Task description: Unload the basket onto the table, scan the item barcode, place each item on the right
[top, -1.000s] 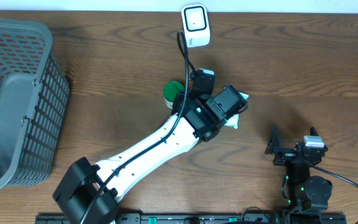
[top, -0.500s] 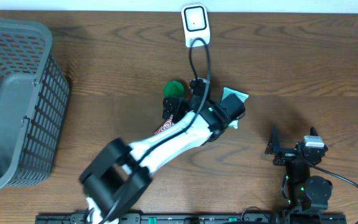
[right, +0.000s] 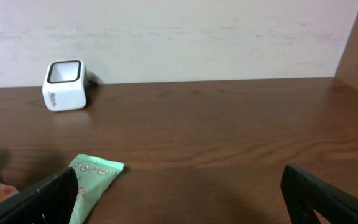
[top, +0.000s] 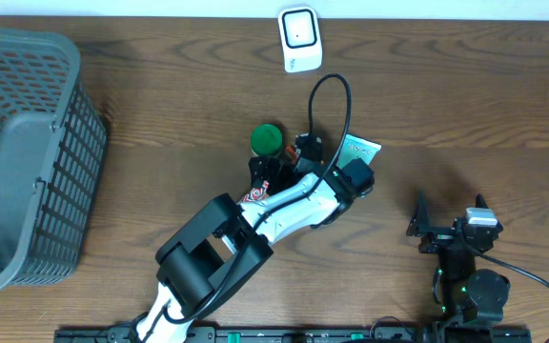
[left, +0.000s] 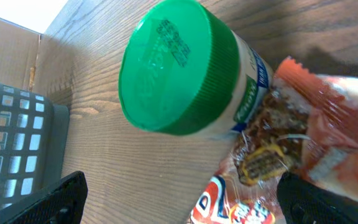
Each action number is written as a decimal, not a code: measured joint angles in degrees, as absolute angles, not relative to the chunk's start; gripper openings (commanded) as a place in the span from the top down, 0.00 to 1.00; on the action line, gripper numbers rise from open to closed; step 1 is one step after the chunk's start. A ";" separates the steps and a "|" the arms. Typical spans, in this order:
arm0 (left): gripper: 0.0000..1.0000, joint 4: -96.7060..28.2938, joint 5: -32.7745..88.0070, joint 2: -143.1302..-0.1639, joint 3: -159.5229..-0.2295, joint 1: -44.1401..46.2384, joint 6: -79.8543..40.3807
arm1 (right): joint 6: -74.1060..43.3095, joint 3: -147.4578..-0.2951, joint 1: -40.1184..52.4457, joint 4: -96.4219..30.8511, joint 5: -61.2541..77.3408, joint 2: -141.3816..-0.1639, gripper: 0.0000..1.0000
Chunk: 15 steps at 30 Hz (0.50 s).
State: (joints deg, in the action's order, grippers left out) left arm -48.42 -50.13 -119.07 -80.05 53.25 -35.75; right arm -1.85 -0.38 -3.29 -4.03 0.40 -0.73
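Right now my left gripper (left: 188, 202) is spread wide and empty, over the jar (left: 185, 68) and red packet (left: 316, 124) at centre frame. Closing here could, I think, pinch those 2 together, hiding the barcode from the scanner (top: 299, 38) at top centre.

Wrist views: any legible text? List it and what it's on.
Nothing reads cleanly enough to quote.
green lid: printed lines, too blurred.
jar label: lettering seen edge-on, unreadable.
red snack packet: large characters, cut off by the frame.
green packet: row of characters, blurred.
white scanner: side logo, too small.
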 measured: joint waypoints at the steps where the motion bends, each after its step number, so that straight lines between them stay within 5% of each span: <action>1: 0.02 -49.17 -50.13 -119.07 -80.05 53.76 -35.92 | -1.85 -0.38 -3.29 -4.05 0.40 -0.73 0.01; 15: 0.02 -52.60 -46.94 -119.07 -79.48 58.87 -37.50 | -1.85 -0.38 -3.29 -4.05 0.40 -0.73 0.01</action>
State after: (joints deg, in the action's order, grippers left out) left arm -52.60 -46.94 -119.07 -79.48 58.87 -37.50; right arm -1.85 -0.38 -3.29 -4.05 0.40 -0.73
